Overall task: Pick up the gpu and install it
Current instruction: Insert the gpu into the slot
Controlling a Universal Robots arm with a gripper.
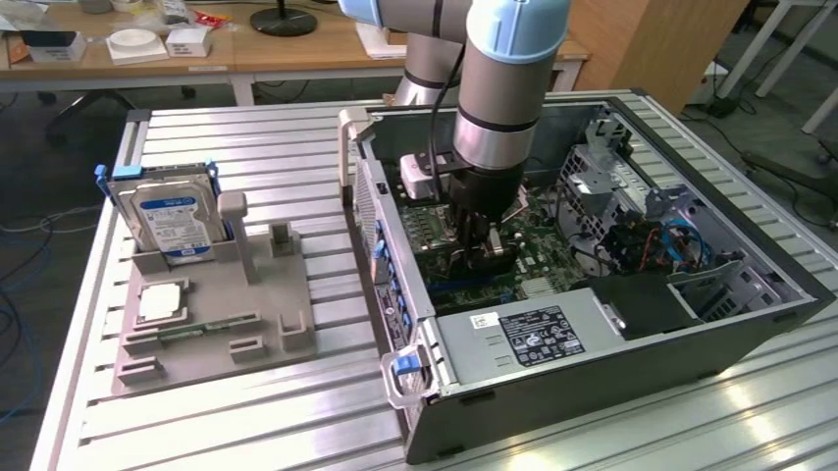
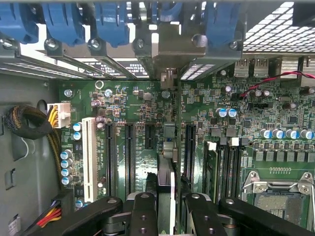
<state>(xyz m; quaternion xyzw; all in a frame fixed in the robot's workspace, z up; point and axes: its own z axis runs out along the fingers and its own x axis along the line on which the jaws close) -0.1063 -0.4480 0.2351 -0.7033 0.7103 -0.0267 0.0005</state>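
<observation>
Exterior view: one arm (image 1: 504, 88) reaches into one open case (image 1: 733, 324), with its gripper (image 1: 481, 255) low over the motherboard (image 1: 550, 260). Outside the case, one grey fixture (image 1: 249, 294) holds one hard drive (image 1: 168, 218) and one memory stick (image 1: 199, 326).

Wrist view: the two fingers (image 2: 142, 211) are clamped on the one gpu (image 2: 166, 182). It stands edge-on over the board, between one short black slot (image 2: 147, 136) and one long black slot (image 2: 189, 147). Further off are two more long black slots and one white slot (image 2: 89, 152).

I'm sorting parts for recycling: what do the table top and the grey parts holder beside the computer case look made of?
The table top: aluminium-looking, ribbed silvery slats with a dull sheen. The parts holder: probably plastic, matte uniform grey-beige with blocky posts; not certain.
</observation>
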